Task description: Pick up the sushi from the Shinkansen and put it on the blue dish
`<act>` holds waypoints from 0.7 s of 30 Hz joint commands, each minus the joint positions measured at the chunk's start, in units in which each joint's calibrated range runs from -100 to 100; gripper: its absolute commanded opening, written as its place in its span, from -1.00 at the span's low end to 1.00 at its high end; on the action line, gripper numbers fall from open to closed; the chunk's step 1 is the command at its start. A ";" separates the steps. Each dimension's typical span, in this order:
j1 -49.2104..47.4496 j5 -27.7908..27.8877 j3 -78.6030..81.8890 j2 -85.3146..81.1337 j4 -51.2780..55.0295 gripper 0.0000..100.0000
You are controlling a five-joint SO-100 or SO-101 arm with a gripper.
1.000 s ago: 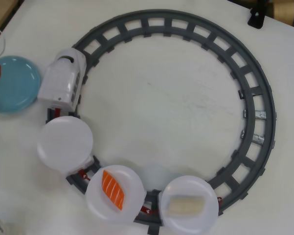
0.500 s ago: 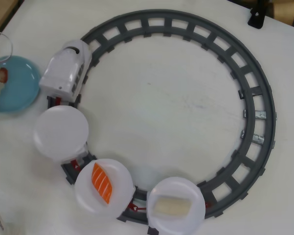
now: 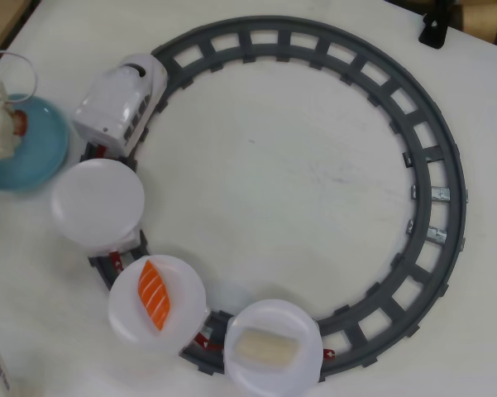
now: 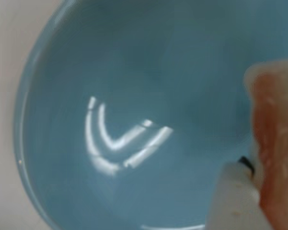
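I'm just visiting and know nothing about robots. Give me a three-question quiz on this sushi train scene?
1. True or false: the first white plate behind the Shinkansen is empty.
2. What is the gripper hovering over? A) blue dish B) track C) train
3. What colour is the salmon piece on the second plate?

Key: 1 true; 2 A; 3 orange with white stripes.

Overhead view straight down on the whole track loop [image 3: 314, 190], blue dish [image 3: 37, 153] at left edge; wrist view close, blurred, filled by that dish [image 4: 134, 72]
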 commanded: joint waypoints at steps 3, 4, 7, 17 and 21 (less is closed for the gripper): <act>1.61 0.41 -2.97 -0.33 -0.65 -0.72; 1.52 0.41 -3.52 0.33 -0.57 -0.72; 1.34 0.41 -3.88 2.49 -0.48 -0.68; 0.64 0.41 -3.88 0.08 1.21 -0.53; 0.55 0.41 -3.88 -2.16 1.72 -0.53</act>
